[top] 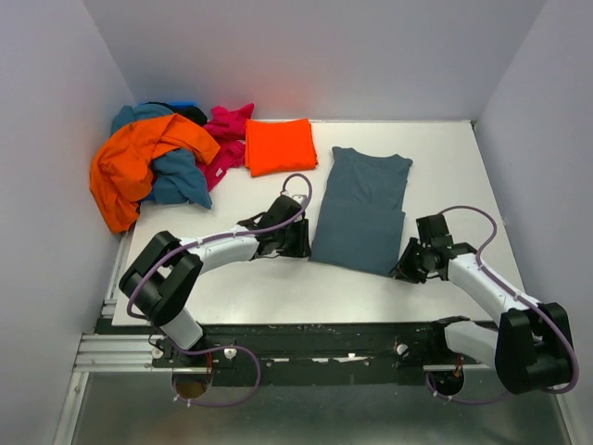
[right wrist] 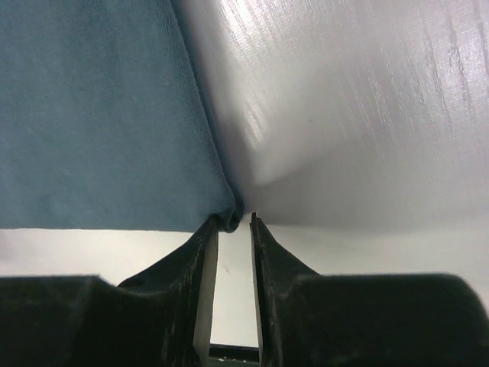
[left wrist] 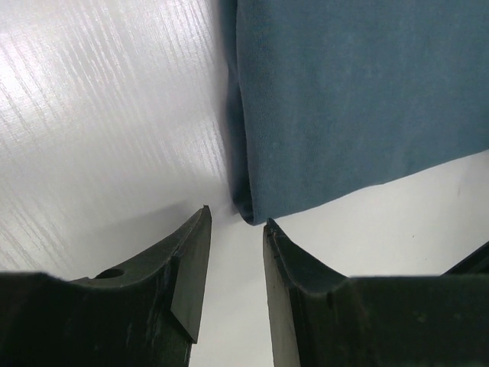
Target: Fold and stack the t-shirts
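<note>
A slate blue-grey t-shirt (top: 361,209) lies flat mid-table, folded into a long strip with its neck toward the back. My left gripper (top: 302,245) sits low at its near left corner. In the left wrist view the jaws (left wrist: 237,218) are open, the shirt corner (left wrist: 252,206) just past the fingertips and nothing between them. My right gripper (top: 405,270) is at the near right corner. Its jaws (right wrist: 233,220) stand narrowly open, and the cloth corner (right wrist: 228,218) touches the left fingertip. A folded orange-red t-shirt (top: 279,146) lies behind the left arm.
A loose heap fills the back left corner: an orange shirt (top: 130,165), a teal-blue one (top: 182,176) and a magenta one (top: 225,139). Grey walls close in the left, back and right sides. The white table (top: 445,176) ends at a black rail near the arm bases.
</note>
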Robot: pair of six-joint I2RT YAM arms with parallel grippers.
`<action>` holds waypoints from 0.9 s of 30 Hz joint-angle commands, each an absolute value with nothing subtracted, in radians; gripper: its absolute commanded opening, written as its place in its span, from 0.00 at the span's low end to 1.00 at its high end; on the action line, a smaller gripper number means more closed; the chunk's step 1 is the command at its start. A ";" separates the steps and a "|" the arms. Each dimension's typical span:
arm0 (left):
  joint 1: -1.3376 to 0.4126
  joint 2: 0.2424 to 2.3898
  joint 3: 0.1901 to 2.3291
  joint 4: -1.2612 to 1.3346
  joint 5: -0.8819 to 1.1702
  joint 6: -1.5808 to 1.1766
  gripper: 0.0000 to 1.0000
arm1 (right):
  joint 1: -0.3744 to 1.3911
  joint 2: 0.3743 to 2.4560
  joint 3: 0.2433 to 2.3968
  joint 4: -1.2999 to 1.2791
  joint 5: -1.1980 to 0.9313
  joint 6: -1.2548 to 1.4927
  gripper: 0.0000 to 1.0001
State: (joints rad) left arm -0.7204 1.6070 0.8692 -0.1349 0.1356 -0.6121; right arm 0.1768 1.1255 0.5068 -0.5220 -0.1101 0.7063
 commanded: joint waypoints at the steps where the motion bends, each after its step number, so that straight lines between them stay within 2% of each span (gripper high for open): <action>1: -0.721 1.617 0.876 -0.110 0.166 -0.601 0.43 | 0.176 1.149 0.502 -0.499 -0.077 0.709 0.28; 6: -0.722 1.585 0.851 -0.072 0.202 -0.624 0.46 | 0.176 1.186 0.495 -0.477 -0.075 0.709 0.26; 7: -0.721 1.582 0.850 -0.069 0.202 -0.626 0.47 | 0.175 1.192 0.494 -0.474 -0.078 0.706 0.21; 9: -0.723 1.585 0.851 -0.072 0.198 -0.621 0.47 | 0.176 1.203 0.492 -0.466 -0.080 0.704 0.20; 10: -0.723 1.594 0.854 -0.075 0.199 -0.618 0.47 | 0.176 1.204 0.491 -0.462 -0.084 0.704 0.15; 13: -0.721 1.627 0.864 -0.075 0.212 -0.614 0.47 | 0.176 1.204 0.489 -0.459 -0.092 0.696 0.13; 14: -0.721 1.641 0.868 -0.075 0.212 -0.614 0.47 | 0.176 1.201 0.489 -0.456 -0.100 0.693 0.09; 23: -0.721 1.736 0.894 -0.075 0.164 -0.614 0.47 | 0.176 1.180 0.489 -0.449 -0.121 0.678 0.09; 24: -0.721 1.744 0.899 -0.072 0.166 -0.615 0.45 | 0.176 1.181 0.488 -0.449 -0.123 0.677 0.08; 25: -0.722 1.755 0.905 -0.066 0.175 -0.618 0.41 | 0.176 1.180 0.488 -0.446 -0.124 0.676 0.01; 27: -0.722 1.766 0.911 -0.052 0.199 -0.627 0.29 | 0.176 1.172 0.489 -0.452 -0.127 0.673 0.01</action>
